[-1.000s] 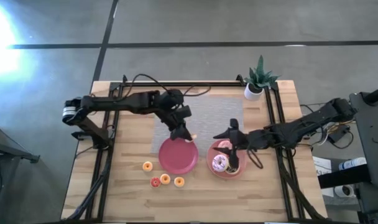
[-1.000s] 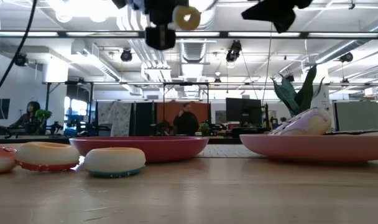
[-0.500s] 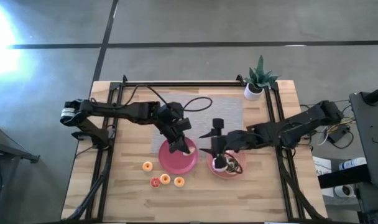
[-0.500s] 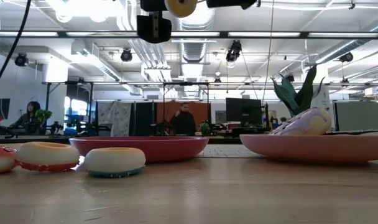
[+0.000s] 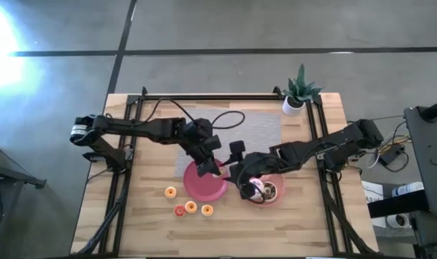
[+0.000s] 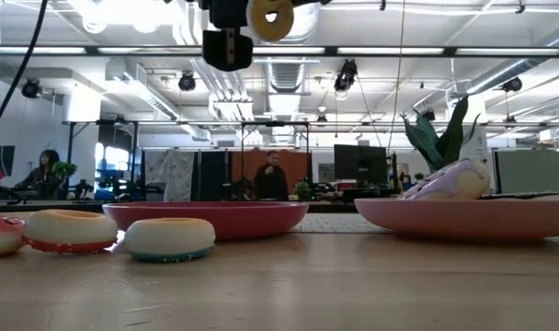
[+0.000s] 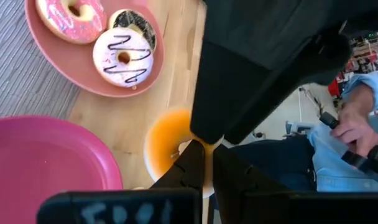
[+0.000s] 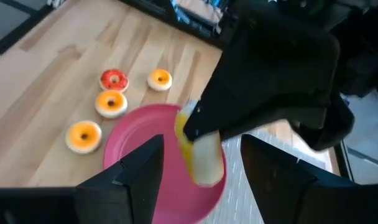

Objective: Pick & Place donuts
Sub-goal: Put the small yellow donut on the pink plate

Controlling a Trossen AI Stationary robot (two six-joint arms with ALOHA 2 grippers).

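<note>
My left gripper [image 5: 210, 168] hangs high over the left pink plate [image 5: 202, 189], shut on a tiny orange-yellow donut [image 6: 270, 18]. My right gripper [image 5: 241, 178] is open, between the two plates. In the right wrist view its fingers [image 8: 138, 168] stand apart on either side of that held donut [image 8: 198, 152] without touching it. The right pink plate [image 7: 49, 53] carries a pink sprinkled donut [image 7: 71, 15], a white one with brown zigzag icing [image 7: 122, 57] and a dark one [image 7: 138, 23]. Several tiny donuts [image 5: 190, 207] lie flat on the wood near the left plate. My left gripper pinches the tiny orange-yellow donut by its rim [image 7: 167, 146] between the two fingers [image 7: 192, 168], coming in at a steep slant. The donut is lifted clear, well above the left plate, standing on edge with its hole facing the low view's camera.
A potted plant [image 5: 300, 90] stands at the far right corner and a grey mat [image 5: 254, 129] lies behind the plates. Black rails [image 5: 121, 194] run along the table's sides. A person's hand [image 7: 357, 124] shows beyond the table's edge. Bare wood lies along the near edge.
My right gripper has swung from over the right plate toward the table's left, closing in on my left gripper. My left gripper has carried the tiny donut a little toward the near edge, over the left plate, staying shut on it.
</note>
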